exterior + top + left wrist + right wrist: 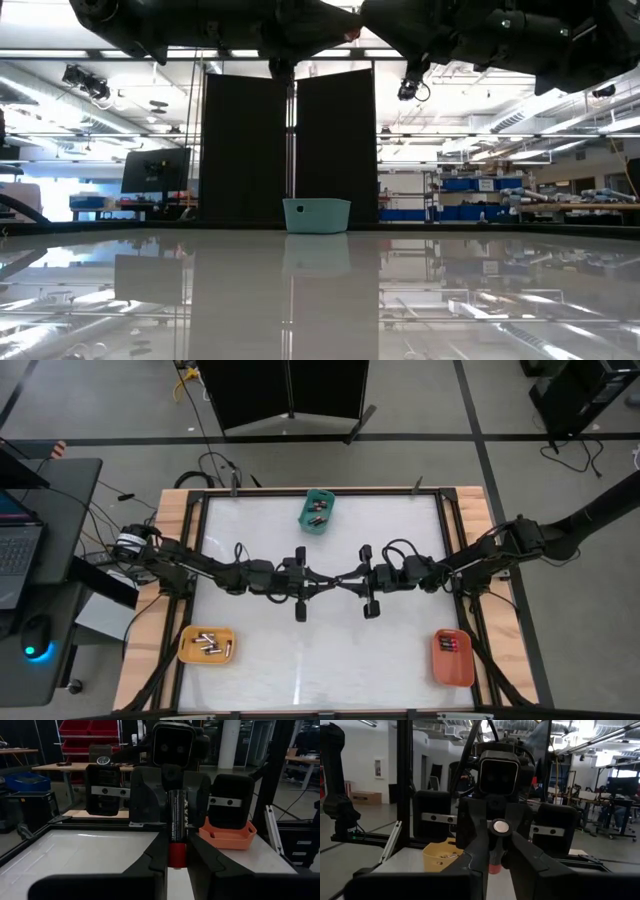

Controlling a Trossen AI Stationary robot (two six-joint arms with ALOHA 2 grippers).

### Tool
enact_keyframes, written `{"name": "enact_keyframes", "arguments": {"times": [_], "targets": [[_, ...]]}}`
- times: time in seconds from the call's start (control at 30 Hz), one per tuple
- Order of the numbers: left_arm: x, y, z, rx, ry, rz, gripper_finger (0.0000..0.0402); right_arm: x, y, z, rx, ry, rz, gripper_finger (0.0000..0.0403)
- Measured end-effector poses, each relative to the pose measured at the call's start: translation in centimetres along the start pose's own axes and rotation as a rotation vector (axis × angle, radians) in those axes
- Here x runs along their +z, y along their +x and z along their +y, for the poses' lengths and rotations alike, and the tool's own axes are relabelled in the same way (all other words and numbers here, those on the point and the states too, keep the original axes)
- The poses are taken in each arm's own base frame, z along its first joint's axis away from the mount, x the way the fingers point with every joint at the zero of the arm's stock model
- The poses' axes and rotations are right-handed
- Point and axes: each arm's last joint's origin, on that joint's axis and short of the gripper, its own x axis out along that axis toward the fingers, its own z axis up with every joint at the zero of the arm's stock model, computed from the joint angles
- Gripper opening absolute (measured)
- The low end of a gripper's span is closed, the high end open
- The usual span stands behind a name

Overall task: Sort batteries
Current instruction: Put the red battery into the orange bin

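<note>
One battery (176, 822), black with a red end, hangs in mid-air over the table's middle, between my two grippers, which meet tip to tip. My left gripper (176, 864) comes from the table's left and is shut on the battery. My right gripper (497, 847) comes from the right and is shut on the same battery. In the high view the two grippers (335, 580) hide the battery. More batteries lie in the teal tray (318, 512), the yellow tray (207, 646) and the orange tray (452, 658). My left gripper pinches the battery's red end (176, 856) between its two fingers, coming level from the table's left. The black body sticks out past the fingertips toward the other gripper, clear of the table. My right gripper pinches the battery near its silver-capped end (500, 826), one finger (479, 845) on either side, coming about level from the table's right. The cap faces this wrist's camera and the red end (494, 867) shows lower down between the fingers.
The teal tray (316, 215) stands at the table's far edge, the yellow tray (442, 854) at the near left corner, the orange tray (227, 834) at the near right corner. Dark frame posts edge the table, and black panels stand behind it.
</note>
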Motion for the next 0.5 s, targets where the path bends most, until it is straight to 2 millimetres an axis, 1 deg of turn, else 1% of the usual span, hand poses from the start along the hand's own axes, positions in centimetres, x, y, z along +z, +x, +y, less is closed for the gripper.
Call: {"name": "enact_keyframes", "arguments": {"times": [0.1,0.2,0.37,0.43,0.5], "targets": [[-0.07,0.00,0.02,0.004,0.001,0.007,0.0049,-0.05,0.00,0.00,0.001,-0.002,0.005,0.0067],[-0.07,0.00,0.03,0.005,0.001,0.008,0.0056,-0.06,0.00,0.01,0.001,-0.003,0.006,0.0061],[-0.11,0.01,0.10,0.020,0.000,0.011,0.0119,-0.08,0.00,0.01,0.002,-0.009,0.008,0.0059],[-0.13,0.01,0.10,0.020,0.001,0.013,0.0135,-0.08,0.00,0.02,0.004,-0.009,0.008,0.0060],[-0.15,0.01,0.11,0.020,0.001,0.015,0.0141,-0.10,0.00,0.02,0.005,-0.008,0.009,0.0060]]}}
